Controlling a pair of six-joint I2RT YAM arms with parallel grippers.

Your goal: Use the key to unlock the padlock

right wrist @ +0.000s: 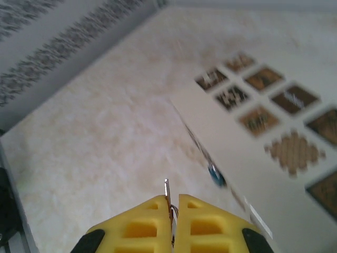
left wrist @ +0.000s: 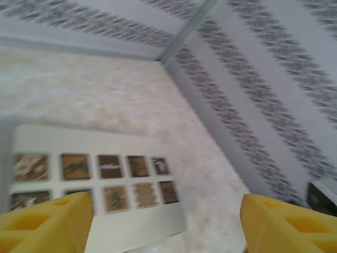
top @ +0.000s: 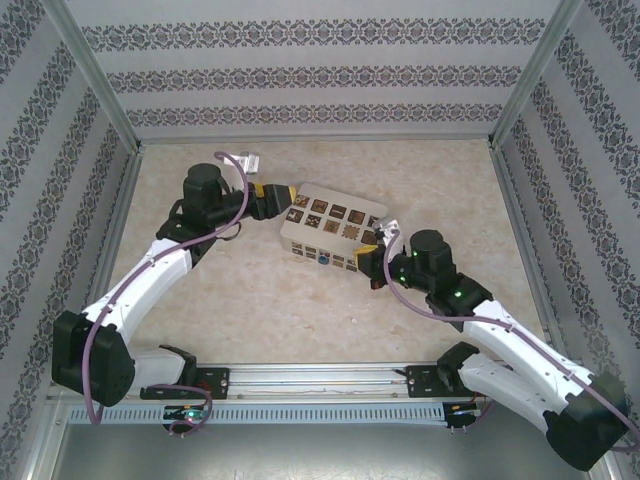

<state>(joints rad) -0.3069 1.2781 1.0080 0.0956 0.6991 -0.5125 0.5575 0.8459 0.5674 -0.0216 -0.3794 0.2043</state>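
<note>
The beige box (top: 330,232) with dark patterned squares lies mid-table. On its near side hangs the small blue padlock (top: 323,258), seen blurred in the right wrist view as the padlock (right wrist: 215,175) against the box's side wall (right wrist: 274,174). My right gripper (right wrist: 172,204) is shut on the thin silver key (right wrist: 167,188), whose tip pokes out ahead, short of the padlock and to its left. In the top view the right gripper (top: 374,250) sits at the box's right end. My left gripper (top: 278,202) is at the box's left end, fingers (left wrist: 47,221) wide open over the box (left wrist: 105,211).
Patterned walls and metal corner posts (top: 105,95) enclose the pale marble-look table (top: 200,310). A metal rail (top: 320,380) runs along the near edge between the arm bases. Bare floor lies in front of the box and to its right.
</note>
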